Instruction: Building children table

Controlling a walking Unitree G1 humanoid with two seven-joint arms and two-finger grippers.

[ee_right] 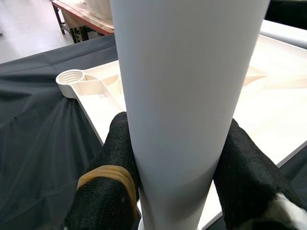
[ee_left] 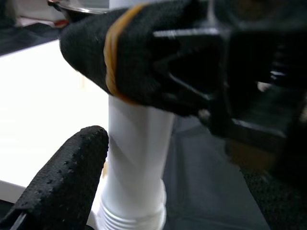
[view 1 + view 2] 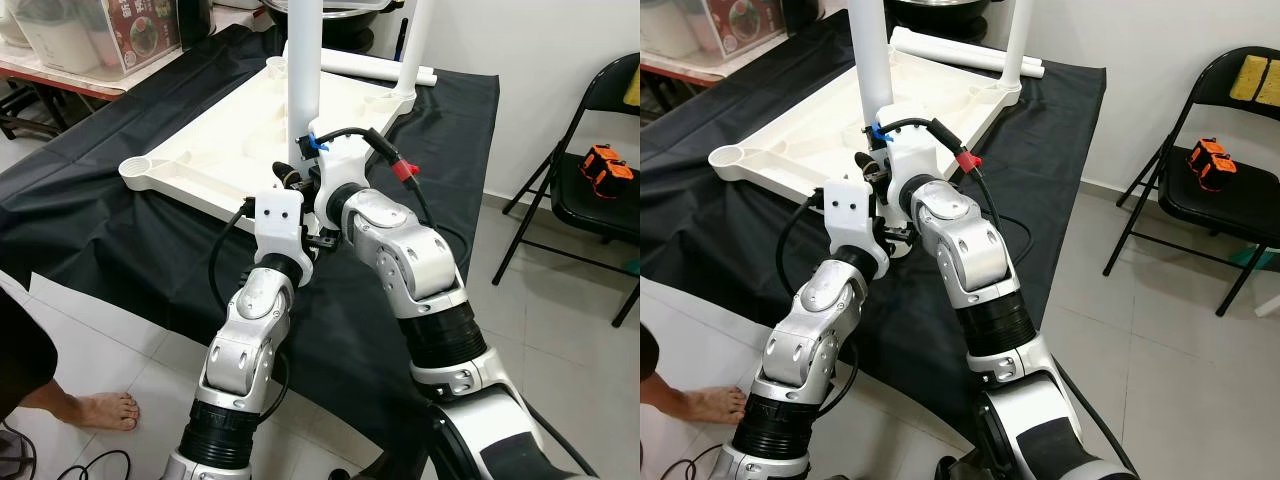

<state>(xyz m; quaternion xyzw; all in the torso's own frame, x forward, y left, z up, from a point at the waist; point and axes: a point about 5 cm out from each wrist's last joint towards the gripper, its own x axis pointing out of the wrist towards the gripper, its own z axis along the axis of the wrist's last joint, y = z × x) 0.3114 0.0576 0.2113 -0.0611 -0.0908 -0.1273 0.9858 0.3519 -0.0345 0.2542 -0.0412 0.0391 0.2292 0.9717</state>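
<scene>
We see the right gripper point(image 1: 180, 191) clamped on the upright table leg point(image 1: 187, 96) at the near corner of the upside-down tabletop point(image 3: 230, 140); left gripper point(image 2: 96, 139) fingers apart beside it.

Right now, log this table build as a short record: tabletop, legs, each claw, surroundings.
tabletop: white tabletop lies upside down on the black cloth
near leg: white leg stands upright in the corner socket nearest the robot
far leg: second leg upright at the far corner
loose leg: spare leg lying on the cloth behind the tabletop
empty socket: threaded corner socket holds no leg
right claw: right claw shut on the near leg
left claw: left claw beside the same leg, fingers apart
surroundings: black folding chair; a person's bare foot
</scene>
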